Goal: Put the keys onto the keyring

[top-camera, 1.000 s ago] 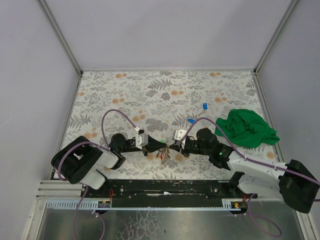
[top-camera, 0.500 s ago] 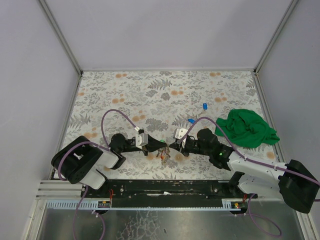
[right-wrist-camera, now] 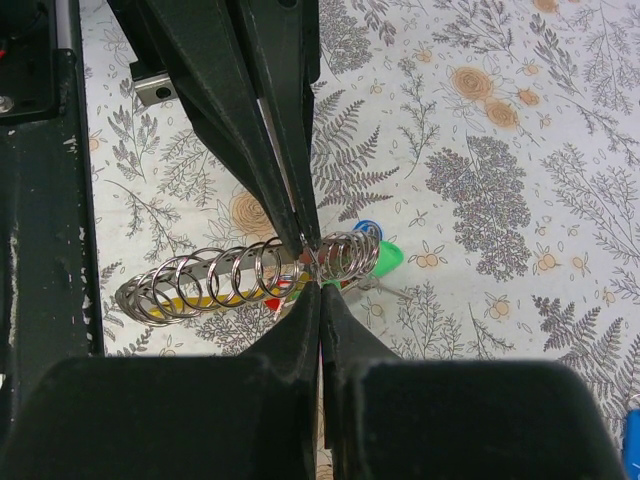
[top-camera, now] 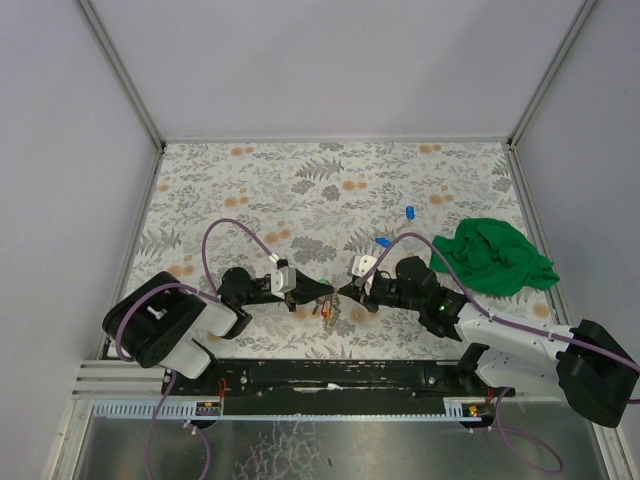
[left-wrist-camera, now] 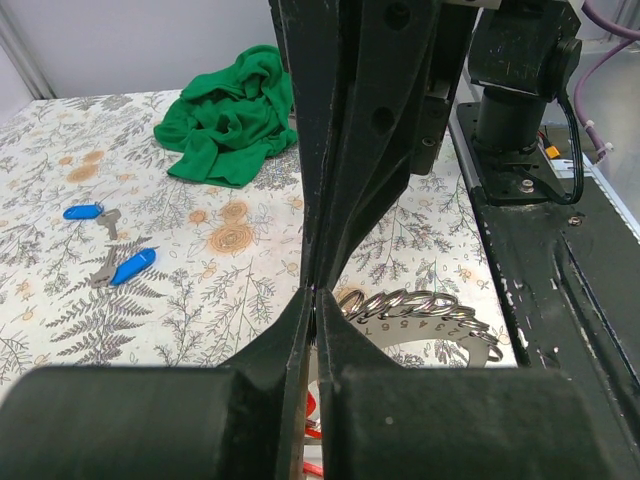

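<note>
Left gripper (left-wrist-camera: pixel 315 297): fingers clenched flat together, no gap I can see. The end of the keyring (left-wrist-camera: pixel 420 312) sits right at the tips and looks pinched there, though the wire is too thin to make out between the pads.

Right gripper (right-wrist-camera: pixel 320 278): fingers also clenched, tips nipping the keyring at one of its loops. The left gripper's fingers come down to the same spot from the opposite side, so the two meet nearly tip to tip. On the top camera that meeting point is high over the near middle of the table (top-camera: pixel 250 190).

The keyring reads as bright silver wire drawn out into a long coil of many loops. On my right wrist camera most of it runs to the left of the pinch, with a short bit to the right.

Tagged keys bunch at the coil: a green tag (right-wrist-camera: pixel 391 257) and a blue tag (right-wrist-camera: pixel 367 228) are just beside its right end, and a yellow tag (right-wrist-camera: pixel 190 300) and a red tag (right-wrist-camera: pixel 270 303) are under the loops. I can't tell whether any is threaded on.

Two loose blue keys (left-wrist-camera: pixel 130 267) (left-wrist-camera: pixel 82 212) lie on the table, well apart from the keyring. Beyond them is a crumpled green cloth (left-wrist-camera: pixel 235 110).
</note>
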